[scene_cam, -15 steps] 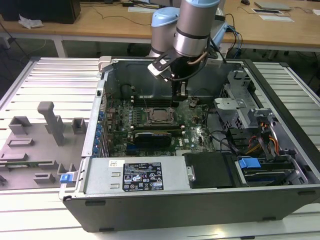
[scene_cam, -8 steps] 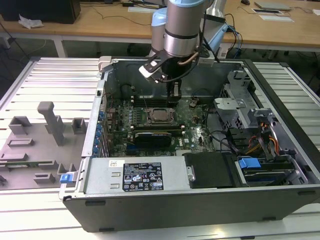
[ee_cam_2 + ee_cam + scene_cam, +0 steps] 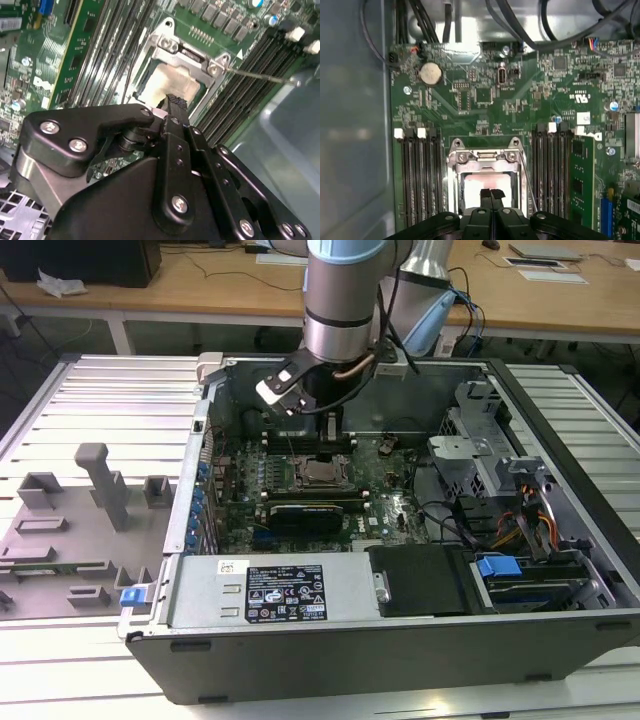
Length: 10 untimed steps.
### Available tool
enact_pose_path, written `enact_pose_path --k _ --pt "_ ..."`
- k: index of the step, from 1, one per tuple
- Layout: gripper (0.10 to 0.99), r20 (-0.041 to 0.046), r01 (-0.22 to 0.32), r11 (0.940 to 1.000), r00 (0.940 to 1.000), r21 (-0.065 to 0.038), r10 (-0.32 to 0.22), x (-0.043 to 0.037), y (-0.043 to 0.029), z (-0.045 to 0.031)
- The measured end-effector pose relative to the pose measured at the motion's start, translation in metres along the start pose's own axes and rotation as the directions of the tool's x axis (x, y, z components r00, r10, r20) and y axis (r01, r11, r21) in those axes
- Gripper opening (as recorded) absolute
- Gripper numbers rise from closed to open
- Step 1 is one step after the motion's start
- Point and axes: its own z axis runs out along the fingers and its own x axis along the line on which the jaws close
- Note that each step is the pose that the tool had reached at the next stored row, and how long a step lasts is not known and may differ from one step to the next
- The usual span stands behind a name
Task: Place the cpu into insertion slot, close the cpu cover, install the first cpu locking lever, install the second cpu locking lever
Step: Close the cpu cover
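Observation:
The cpu [image 3: 475,184] lies in the insertion slot [image 3: 320,473] of the green motherboard, its pale top showing in both wrist views [image 3: 172,82]. The silvery cpu cover [image 3: 485,156] lies flat around it, and the chip shows through its window. One thin locking lever [image 3: 260,76] juts out from a corner of the socket; in the first wrist view a lever rod [image 3: 527,185] runs along the socket's side. My gripper [image 3: 491,193] is shut with nothing between its fingers, tips just above the chip. In the exterior view it [image 3: 330,428] hangs over the socket.
Black memory slots [image 3: 420,175] flank the socket on both sides [image 3: 552,170]. A black card [image 3: 305,510] lies in front of the socket. Case walls [image 3: 400,645], a drive cage [image 3: 480,455] and cable bundles [image 3: 520,525] surround the board. Grey fixtures [image 3: 100,485] stand at the exterior view's left.

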Motion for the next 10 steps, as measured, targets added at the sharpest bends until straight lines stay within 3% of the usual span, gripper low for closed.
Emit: enact_pose_path --k 7,10 --pt "0.106 0.0003 0.008 1.0000 1.0000 0.000 -0.008 -0.0001 -0.0006 0.0002" --pt "0.106 0.0014 0.092 0.9957 0.9957 0.000 -0.092 -0.0001 -0.0006 0.0002"
